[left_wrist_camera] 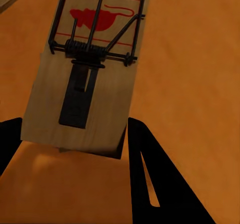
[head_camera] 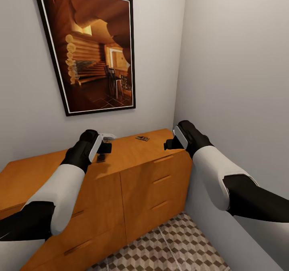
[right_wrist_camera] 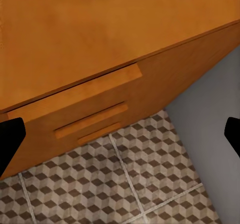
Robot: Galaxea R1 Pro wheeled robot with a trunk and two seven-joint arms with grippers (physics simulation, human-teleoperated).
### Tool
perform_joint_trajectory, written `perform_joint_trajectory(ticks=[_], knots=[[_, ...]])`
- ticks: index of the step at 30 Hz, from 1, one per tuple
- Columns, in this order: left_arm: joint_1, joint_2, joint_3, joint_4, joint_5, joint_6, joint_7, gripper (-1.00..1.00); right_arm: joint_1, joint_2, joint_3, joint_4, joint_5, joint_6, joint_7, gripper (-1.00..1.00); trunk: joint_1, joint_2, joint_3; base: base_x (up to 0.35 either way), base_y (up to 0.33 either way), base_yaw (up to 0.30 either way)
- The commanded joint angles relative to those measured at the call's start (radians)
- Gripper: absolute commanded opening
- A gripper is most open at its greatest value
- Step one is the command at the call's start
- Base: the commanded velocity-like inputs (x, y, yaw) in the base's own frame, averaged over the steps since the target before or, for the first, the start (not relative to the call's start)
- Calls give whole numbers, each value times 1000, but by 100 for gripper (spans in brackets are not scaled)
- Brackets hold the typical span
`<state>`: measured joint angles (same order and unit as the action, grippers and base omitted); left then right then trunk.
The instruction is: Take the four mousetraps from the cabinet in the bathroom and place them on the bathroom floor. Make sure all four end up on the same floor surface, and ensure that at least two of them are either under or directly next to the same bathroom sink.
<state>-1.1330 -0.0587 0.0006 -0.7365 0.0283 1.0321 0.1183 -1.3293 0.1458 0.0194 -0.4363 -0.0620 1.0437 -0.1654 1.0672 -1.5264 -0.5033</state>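
Atop the orange cabinet beneath the framed picture, we centre the left gripper's parted fingers around the nearest mousetrap before closing, right gripper idle, splayed off the cabinet's corner.

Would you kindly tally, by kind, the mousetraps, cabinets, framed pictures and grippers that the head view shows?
Mousetraps: 2, one by the left gripper, one farther along the cabinet top
Cabinet: 1
Framed picture: 1
Grippers: 2, the left gripper and the right gripper
Total: 6
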Motion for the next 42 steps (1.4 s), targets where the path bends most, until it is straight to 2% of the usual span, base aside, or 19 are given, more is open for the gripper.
perform_joint_trajectory(ticks=[1, 30, 42], knots=[[-1, -1, 3, -1, 1, 5, 4, -100, -1, 0, 2, -1, -7, 3, -8, 100, 0, -1, -1, 0, 0, 0], [-1, -5, 9, -1, 1, 5, 6, -100, -1, 4, 2, 0, -6, 3, -9, 100, 0, -1, -1, 0, 0, 1], [-1, 2, 12, -2, 1, 3, 7, -100, -1, 2, 2, 1, -8, 3, -11, 100, 0, -1, -1, 0, 0, 224]])
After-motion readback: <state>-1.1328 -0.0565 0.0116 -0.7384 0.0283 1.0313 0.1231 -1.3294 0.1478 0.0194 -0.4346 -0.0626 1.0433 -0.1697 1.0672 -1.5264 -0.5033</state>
